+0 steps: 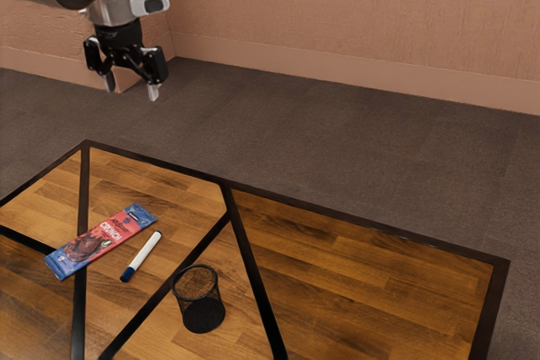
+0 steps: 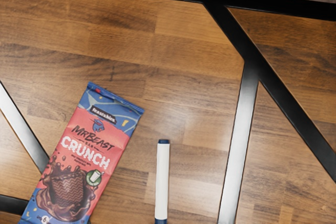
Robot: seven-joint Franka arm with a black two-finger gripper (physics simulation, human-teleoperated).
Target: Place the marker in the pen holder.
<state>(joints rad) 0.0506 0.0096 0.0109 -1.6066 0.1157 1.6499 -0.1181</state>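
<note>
High above the table, toward the exterior view's upper left, my gripper (image 1: 132, 88) is open with its fingers apart and nothing between them. The marker (image 1: 141, 257), white with a dark blue cap and end, lies flat on the wood; in the wrist view the marker (image 2: 162, 182) lies below the hand beside the chocolate bar. The pen holder (image 1: 199, 299), a black mesh cup, stands upright on the table, a short way from the marker toward the exterior view's right.
A red and blue chocolate bar (image 1: 99, 240) lies close beside the marker, not touching it; the wrist view has the bar (image 2: 84, 156) too. Black strips cross the wooden table (image 1: 363, 284), whose dark rim (image 1: 371, 228) borders grey carpet.
</note>
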